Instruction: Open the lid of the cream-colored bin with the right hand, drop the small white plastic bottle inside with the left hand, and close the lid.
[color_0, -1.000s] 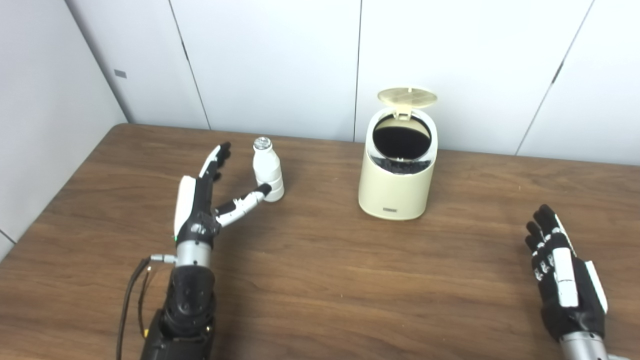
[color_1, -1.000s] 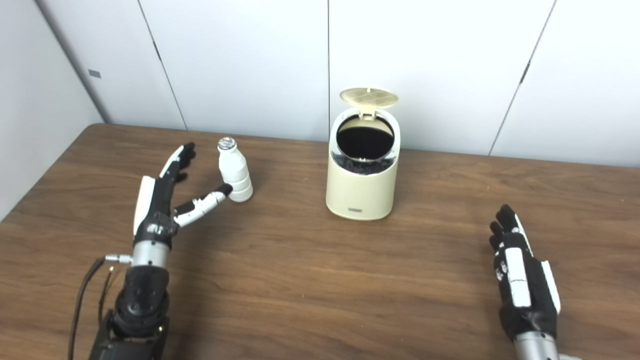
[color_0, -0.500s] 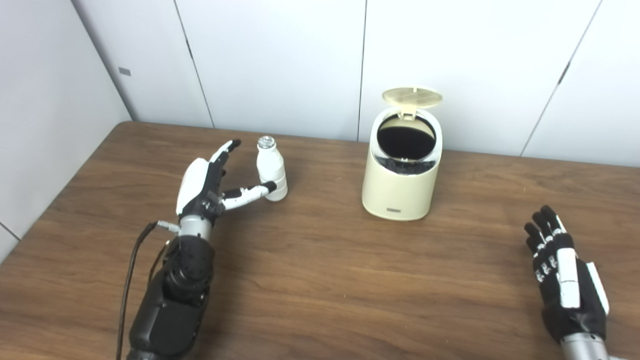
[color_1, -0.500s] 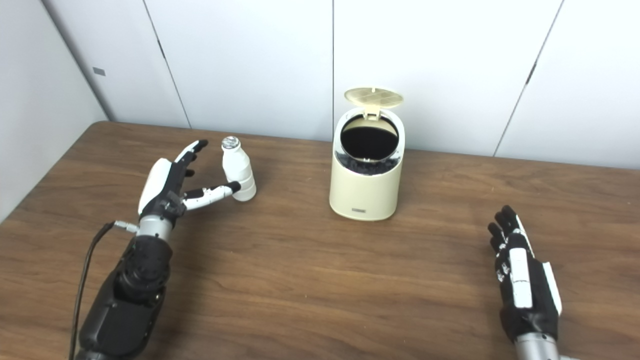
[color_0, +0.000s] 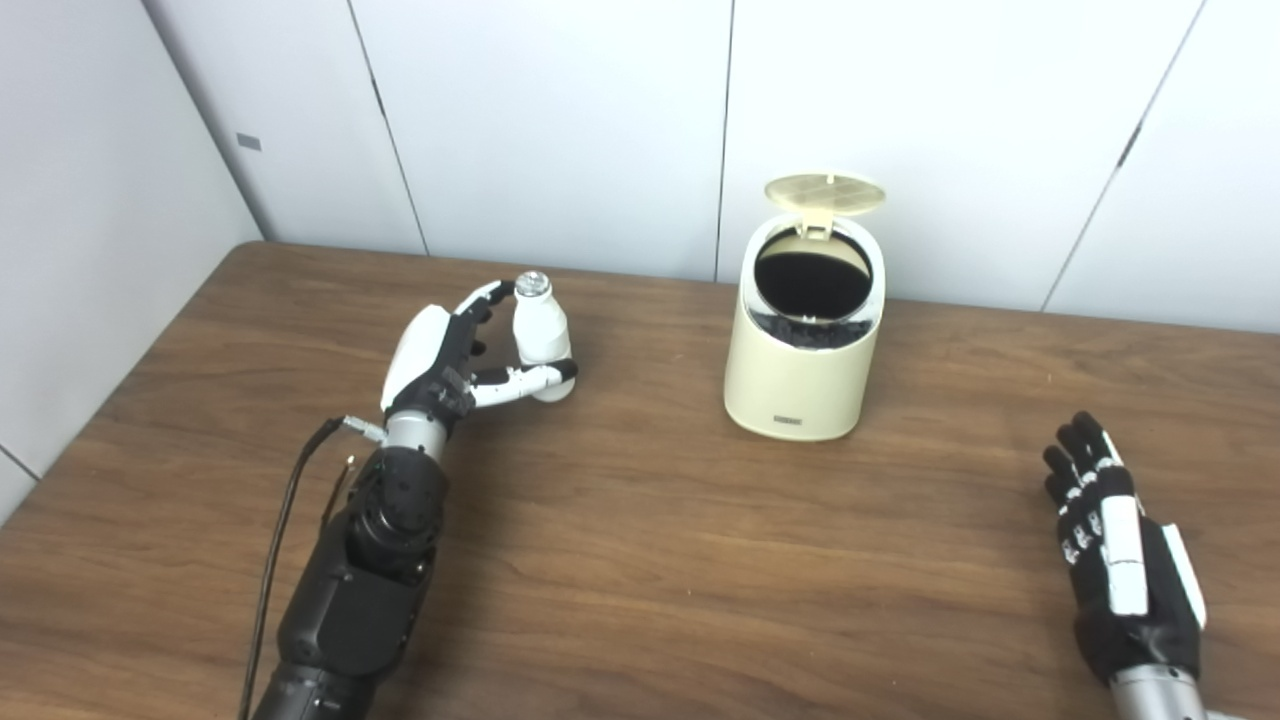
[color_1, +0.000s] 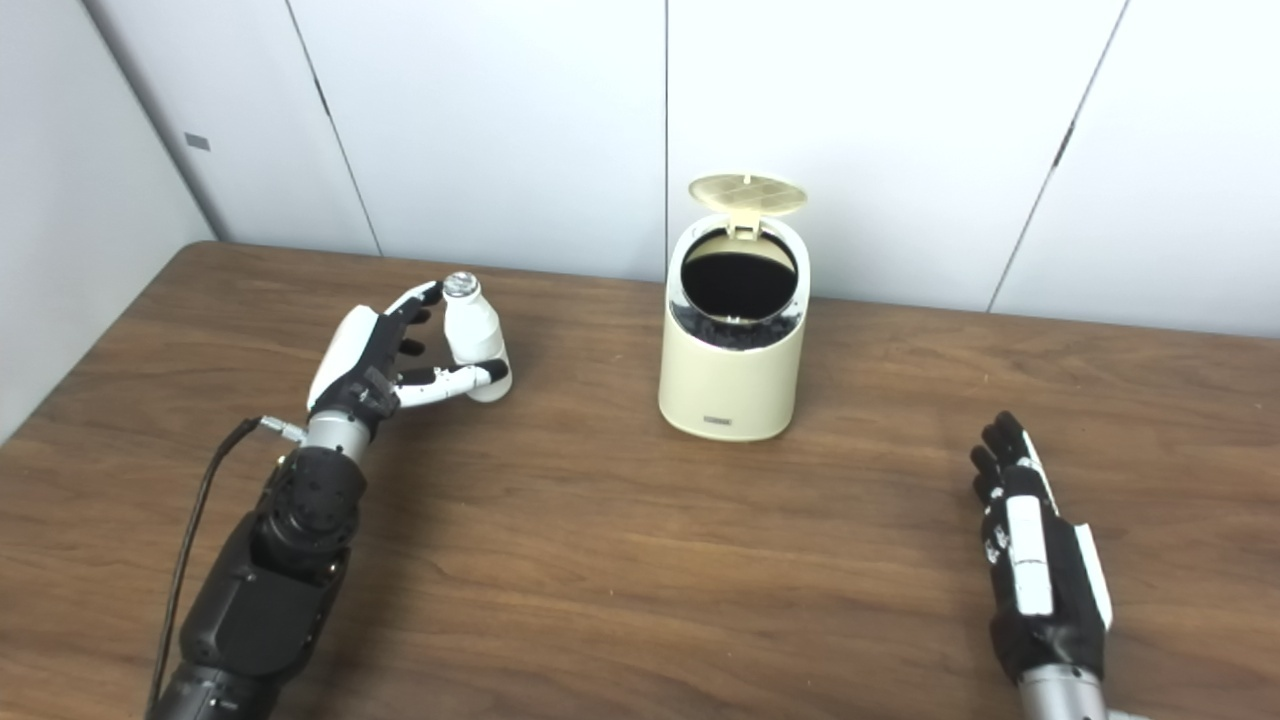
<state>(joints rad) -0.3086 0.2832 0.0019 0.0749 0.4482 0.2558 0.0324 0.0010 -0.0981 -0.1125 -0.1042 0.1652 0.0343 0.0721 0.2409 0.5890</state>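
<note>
The left hand (color_0: 445, 350) has moved in around the small white plastic bottle (color_0: 541, 335), thumb crossing its base and fingers reaching its neck, where a second ago it stood open beside it; the bottle remains upright on the surface (color_0: 640, 560). The cream-colored bin (color_0: 803, 345) waits with its lid (color_0: 824, 190) raised (a lift looks imminent). The right hand (color_0: 1118, 560) hovers open, empty.

The black-and-white left hand (color_1: 385, 355) cups the small white plastic bottle (color_1: 473, 337) standing on the brown wooden table (color_1: 620, 540); the cream-coloured bin (color_1: 732, 335) has its round lid (color_1: 748, 192) raised, and the right hand (color_1: 1040, 575) hovers open.
</note>
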